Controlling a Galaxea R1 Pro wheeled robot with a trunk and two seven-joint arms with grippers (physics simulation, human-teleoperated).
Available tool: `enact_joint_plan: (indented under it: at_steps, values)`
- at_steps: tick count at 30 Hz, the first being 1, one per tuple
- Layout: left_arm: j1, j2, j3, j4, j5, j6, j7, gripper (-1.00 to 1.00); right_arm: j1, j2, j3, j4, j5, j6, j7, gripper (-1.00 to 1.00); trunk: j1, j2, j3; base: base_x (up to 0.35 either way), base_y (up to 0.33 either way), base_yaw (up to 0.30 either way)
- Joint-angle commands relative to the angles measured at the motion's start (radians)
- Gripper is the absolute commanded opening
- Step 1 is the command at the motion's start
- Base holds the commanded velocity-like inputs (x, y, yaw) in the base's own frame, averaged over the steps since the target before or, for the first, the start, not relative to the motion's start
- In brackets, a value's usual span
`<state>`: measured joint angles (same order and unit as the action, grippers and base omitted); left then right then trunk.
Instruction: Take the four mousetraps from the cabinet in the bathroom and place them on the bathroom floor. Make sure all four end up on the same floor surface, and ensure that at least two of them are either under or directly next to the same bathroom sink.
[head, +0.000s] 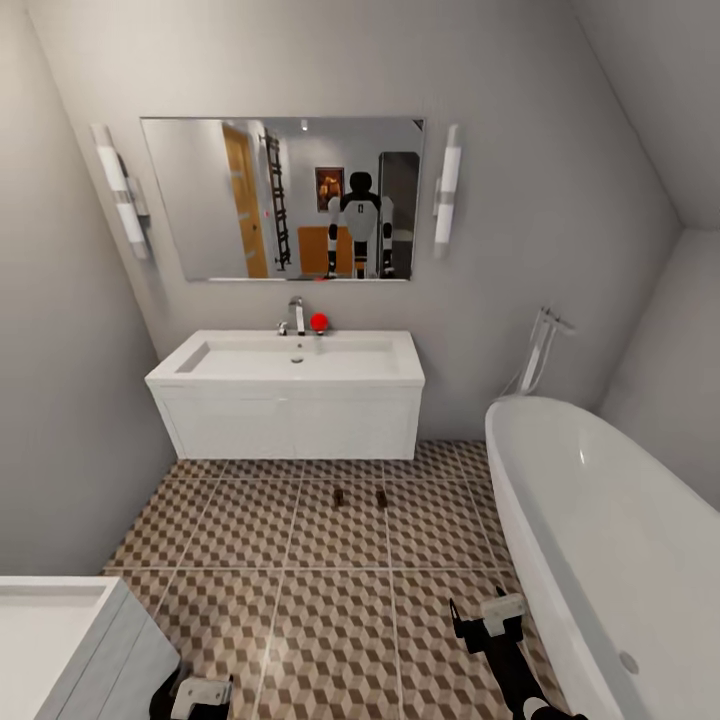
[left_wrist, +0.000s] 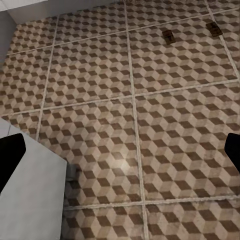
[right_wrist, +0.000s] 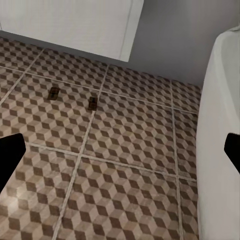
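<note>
two mousetraps (head: 339, 497) (head: 381, 497) on the bathroom floor (head: 330, 620) just before the sink (head: 290, 362); left end effector (left_wrist: 120, 150) and right end effector (right_wrist: 120, 150) spread, empty — risk: two traps unplaced, and the base, turning away, may scatter the pair.

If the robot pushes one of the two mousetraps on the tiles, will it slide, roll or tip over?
The mousetrap looks flat and low, so it would probably slide, not roll or tip. The bathroom floor looks smooth, which may let it skid easily. It seems small and thin, likely light and stiff, but the detail is too small to confirm.
</note>
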<state>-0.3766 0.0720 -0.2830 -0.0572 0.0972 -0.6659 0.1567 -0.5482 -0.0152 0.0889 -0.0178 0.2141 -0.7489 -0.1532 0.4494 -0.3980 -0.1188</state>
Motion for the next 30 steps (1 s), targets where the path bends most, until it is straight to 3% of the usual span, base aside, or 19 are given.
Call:
enact_joint_plan:
  at_steps: [1,24,30]
  values:
    - [-0.001,0.0,-0.009,0.0,0.01,-0.003,0.001,1.0,-0.001,0.0,0.008,0.001,0.005,-0.001,-0.011,1.0,0.001,-0.002,0.0,0.0,0.0,0.0]
    - [-0.001,-0.009,-0.009,-0.001,0.01,-0.003,0.004,1.0,-0.001,0.003,0.008,0.001,0.005,0.004,-0.012,1.0,0.001,-0.002,0.026,0.0,0.0,0.0]
    - [-0.001,-0.018,-0.009,-0.001,0.01,-0.002,0.006,1.0,-0.001,0.016,0.008,0.0,0.005,0.008,-0.049,1.0,0.001,-0.002,0.027,0.0,0.0,0.0]
